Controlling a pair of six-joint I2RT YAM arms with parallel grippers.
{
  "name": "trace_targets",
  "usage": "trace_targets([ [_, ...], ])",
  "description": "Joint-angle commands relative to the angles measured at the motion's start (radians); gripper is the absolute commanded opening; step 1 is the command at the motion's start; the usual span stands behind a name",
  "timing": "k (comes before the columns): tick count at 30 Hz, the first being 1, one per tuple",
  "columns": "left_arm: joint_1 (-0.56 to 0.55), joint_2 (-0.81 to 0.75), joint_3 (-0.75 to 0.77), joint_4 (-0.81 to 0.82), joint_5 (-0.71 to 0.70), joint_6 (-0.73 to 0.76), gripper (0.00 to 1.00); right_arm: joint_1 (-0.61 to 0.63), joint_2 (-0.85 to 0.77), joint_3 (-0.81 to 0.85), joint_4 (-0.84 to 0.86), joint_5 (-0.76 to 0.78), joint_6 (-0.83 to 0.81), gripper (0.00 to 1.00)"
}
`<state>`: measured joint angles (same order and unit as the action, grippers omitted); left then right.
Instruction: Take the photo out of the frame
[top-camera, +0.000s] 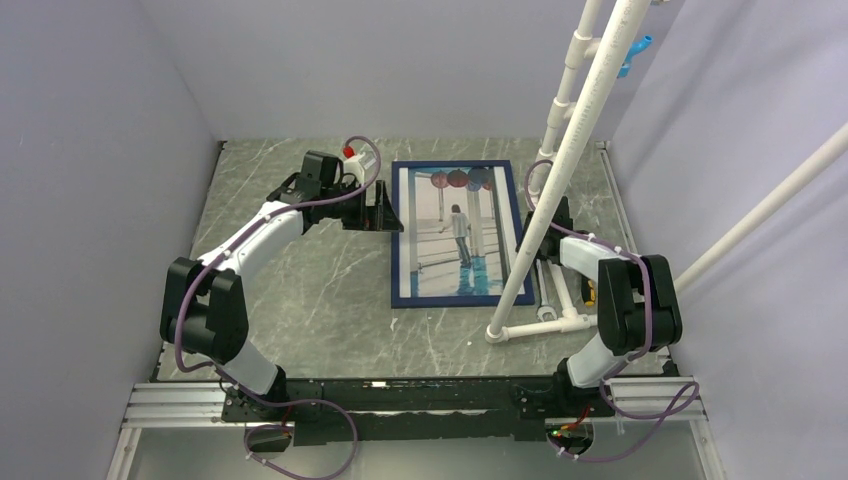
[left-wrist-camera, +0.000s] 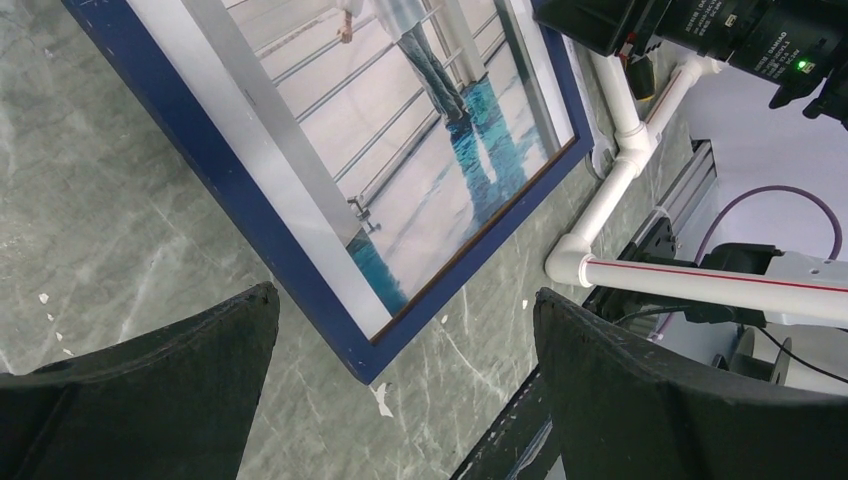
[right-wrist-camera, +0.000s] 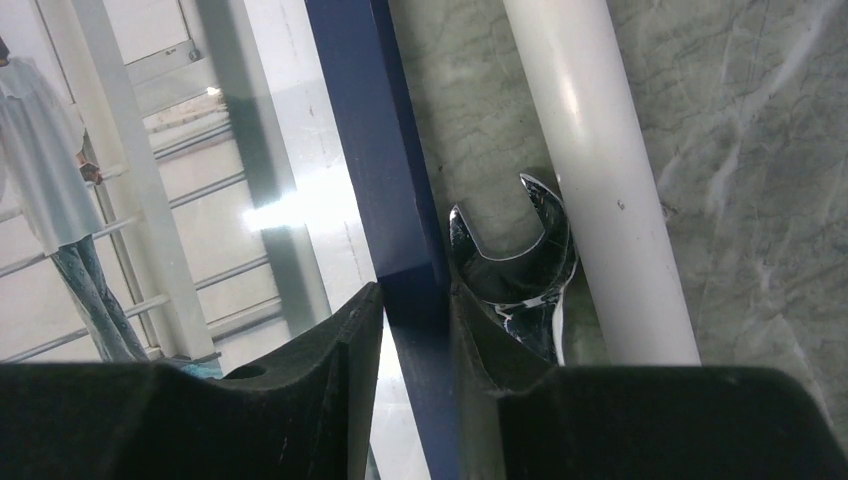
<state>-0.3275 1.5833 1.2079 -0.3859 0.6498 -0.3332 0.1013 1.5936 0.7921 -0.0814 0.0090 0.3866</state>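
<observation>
The thin navy-blue rectangular frame (right-wrist-camera: 365, 120) lies flat on the grey marbled table (top-camera: 300, 300), its right rail pinched by the right hand (right-wrist-camera: 415, 300), with the left hand (left-wrist-camera: 405, 298) gaping wide nearby; the glossy white-bordered photo (top-camera: 455, 240) inside looks light and bendy, best taken by an edge.

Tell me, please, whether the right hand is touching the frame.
Touching. In the right wrist view, the fingers of the right hand press both sides of the frame, with no gap visible.
</observation>
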Motion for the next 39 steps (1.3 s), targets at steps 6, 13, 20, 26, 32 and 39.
trace_targets([
  [6, -0.030, -0.006, 0.049, -0.011, -0.039, 0.054, 0.99, 0.009, 0.069, 0.023, 0.033, -0.073, 0.018, 0.32],
  [13, -0.050, -0.031, 0.041, -0.003, -0.074, 0.077, 0.99, 0.010, 0.098, 0.045, 0.025, -0.093, 0.009, 0.33],
  [20, -0.094, -0.105, -0.009, 0.064, -0.123, 0.107, 0.99, 0.011, 0.111, 0.051, 0.020, -0.112, 0.000, 0.34],
  [26, -0.132, -0.185, -0.091, 0.169, -0.171, 0.129, 0.99, 0.011, 0.115, 0.058, 0.022, -0.124, -0.008, 0.21],
  [32, -0.158, -0.214, -0.144, 0.279, -0.123, 0.063, 0.99, 0.011, 0.048, 0.044, 0.048, -0.199, 0.006, 0.00],
  [39, -0.200, -0.204, -0.149, 0.289, -0.183, -0.136, 0.96, 0.011, -0.062, 0.020, 0.070, -0.264, 0.043, 0.00],
])
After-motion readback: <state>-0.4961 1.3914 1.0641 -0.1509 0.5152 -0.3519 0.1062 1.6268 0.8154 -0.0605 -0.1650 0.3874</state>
